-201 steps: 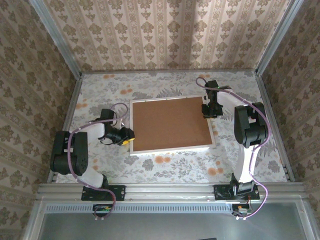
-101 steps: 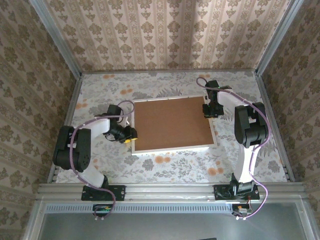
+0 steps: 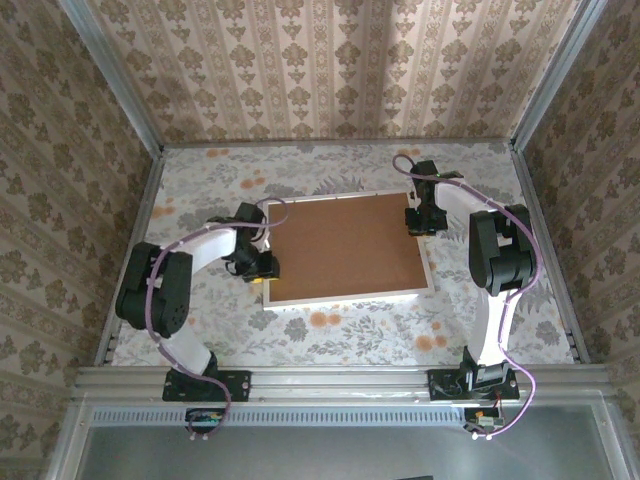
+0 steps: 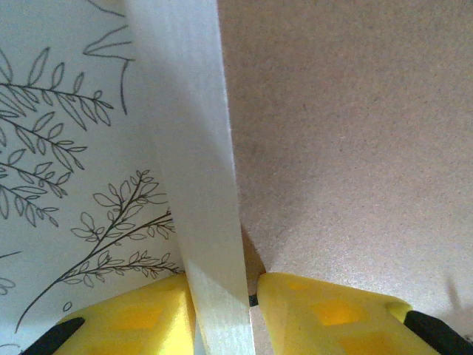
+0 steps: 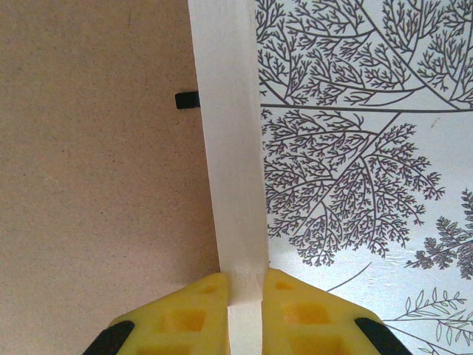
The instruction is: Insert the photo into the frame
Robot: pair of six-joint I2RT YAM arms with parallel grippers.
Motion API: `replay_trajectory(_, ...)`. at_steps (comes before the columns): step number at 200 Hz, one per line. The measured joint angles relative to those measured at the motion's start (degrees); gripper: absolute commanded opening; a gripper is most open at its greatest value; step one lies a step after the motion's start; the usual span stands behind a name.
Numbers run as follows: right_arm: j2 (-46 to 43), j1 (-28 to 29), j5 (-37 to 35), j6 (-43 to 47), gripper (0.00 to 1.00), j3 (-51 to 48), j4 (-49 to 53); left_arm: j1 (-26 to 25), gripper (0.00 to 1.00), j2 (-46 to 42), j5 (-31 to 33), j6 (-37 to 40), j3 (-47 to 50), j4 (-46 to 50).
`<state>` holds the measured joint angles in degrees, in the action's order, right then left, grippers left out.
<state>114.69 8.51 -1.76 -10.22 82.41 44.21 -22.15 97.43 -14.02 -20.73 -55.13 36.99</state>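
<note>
The frame (image 3: 350,297) lies in the middle of the table with its back up, and the plain brown backing board (image 3: 345,245) fills it. The photo is hidden. My left gripper (image 3: 262,267) is part open around the frame's left rail near the front corner. In the left wrist view the white rail (image 4: 192,148) runs between the yellow fingers (image 4: 133,318), with the board (image 4: 355,133) to its right. My right gripper (image 3: 418,222) is shut on the right rail. In the right wrist view its fingers (image 5: 295,310) pinch the white rail (image 5: 229,148).
The table (image 3: 330,340) wears a pale cloth printed with leaves and flowers. Patterned walls close it in at the back and both sides. A small black retaining tab (image 5: 187,100) sits on the board beside the right rail.
The left arm has moved slightly and its gripper has turned at the frame's left rail. The frame has shifted slightly to the right. The right gripper has kept its hold.
</note>
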Motion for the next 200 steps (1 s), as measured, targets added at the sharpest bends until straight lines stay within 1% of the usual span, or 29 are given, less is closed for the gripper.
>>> replay_trajectory(21,0.0,0.0,0.0,0.0,0.15,0.0,0.0,-0.6,0.48,-0.5,1.0,0.5,-0.4,0.3)
replay_trajectory(36,0.0,0.0,0.0,0.0,0.15,0.0,-0.1,-0.5,0.52,-1.1,1.0,1.1,0.0,-0.4)
replay_trajectory(60,-0.1,0.1,0.6,0.0,0.15,-0.1,-0.1,1.5,0.55,-2.6,-0.5,1.5,1.1,-0.3)
replay_trajectory(78,-0.1,0.3,1.2,0.0,0.15,-0.2,-0.1,4.3,0.55,-5.1,-2.3,1.6,1.9,-0.2)
replay_trajectory(93,-0.1,0.4,1.7,0.0,0.15,-0.2,-0.1,7.2,0.55,-7.5,-3.9,1.5,2.2,-1.1)
replay_trajectory(109,-0.1,0.4,2.2,0.0,0.15,-0.2,-0.1,10.8,0.53,-9.2,-6.1,1.3,2.2,-4.3)
replay_trajectory(127,-0.1,0.4,2.6,0.0,0.15,-0.2,-0.1,14.1,0.49,-8.8,-8.5,1.0,1.8,-8.5)
replay_trajectory(153,-0.1,0.4,3.2,0.0,0.15,-0.2,-0.1,17.4,0.4,-3.4,-11.4,0.9,-1.2,-13.1)
replay_trajectory(182,-0.1,0.4,3.7,0.0,0.15,-0.2,-0.1,18.7,0.37,3.2,-15.1,0.9,-3.5,-18.0)
replay_trajectory(200,-0.1,0.4,3.8,0.0,0.15,-0.2,-0.1,18.9,0.36,6.4,-17.1,0.9,-4.5,-19.5)
